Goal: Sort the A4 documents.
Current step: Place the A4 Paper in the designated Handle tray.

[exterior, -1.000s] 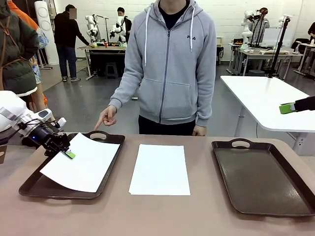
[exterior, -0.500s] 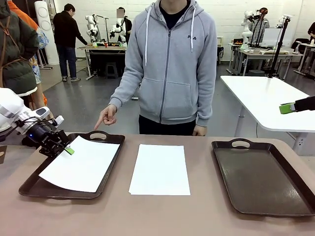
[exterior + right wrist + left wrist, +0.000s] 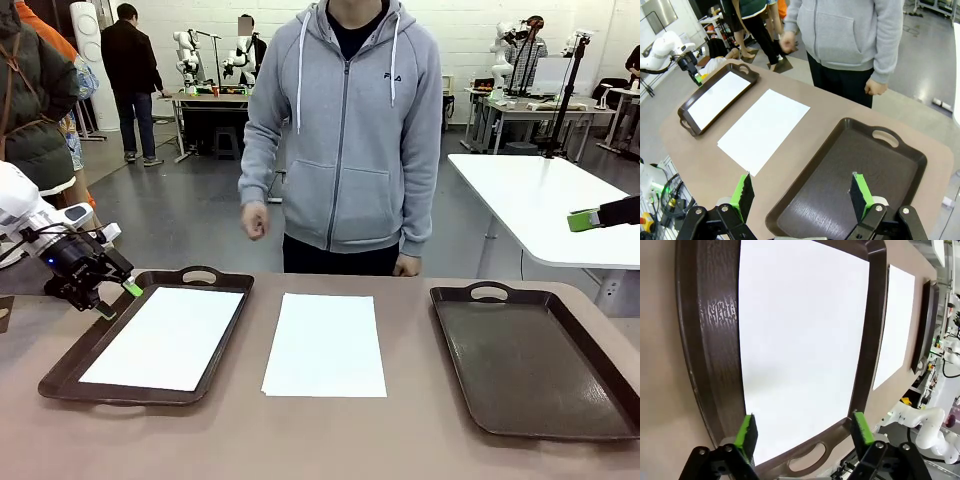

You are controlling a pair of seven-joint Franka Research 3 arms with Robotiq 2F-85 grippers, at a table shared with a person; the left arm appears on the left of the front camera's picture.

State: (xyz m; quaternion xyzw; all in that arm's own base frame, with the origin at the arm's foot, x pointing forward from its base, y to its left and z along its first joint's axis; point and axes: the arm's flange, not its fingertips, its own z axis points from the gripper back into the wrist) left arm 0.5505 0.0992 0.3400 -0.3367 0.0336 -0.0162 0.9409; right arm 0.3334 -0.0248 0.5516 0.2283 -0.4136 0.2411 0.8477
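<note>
Front view: my left pincer [image 3: 114,298] hangs at the far left corner of the left tray [image 3: 62,374], jaws wide apart, gripping nothing. One A4 sheet [image 3: 165,337] lies flat inside that tray. A second sheet [image 3: 325,343] lies on the bare table [image 3: 300,440] between that tray and the empty right tray [image 3: 530,365]. The person's hand [image 3: 255,220] is up, clear of the table.

I see two risks. My lower pad sits close to the tray rim, so a careless swing could knock the tray or catch the sheet's corner. The middle sheet is thin and flat on the table, so my pads could skid over it or crumple it instead of lifting an edge.

Left wrist view: both green pads are spread wide over the tray's handle end, with the tray's sheet lying between and beyond them. I judge neither pad touches it.

Right wrist view: my right pincer [image 3: 802,194] hovers high above the right tray, fully spread and empty. Both sheets look blank from here, so I cannot tell which tray the middle one belongs in.
</note>
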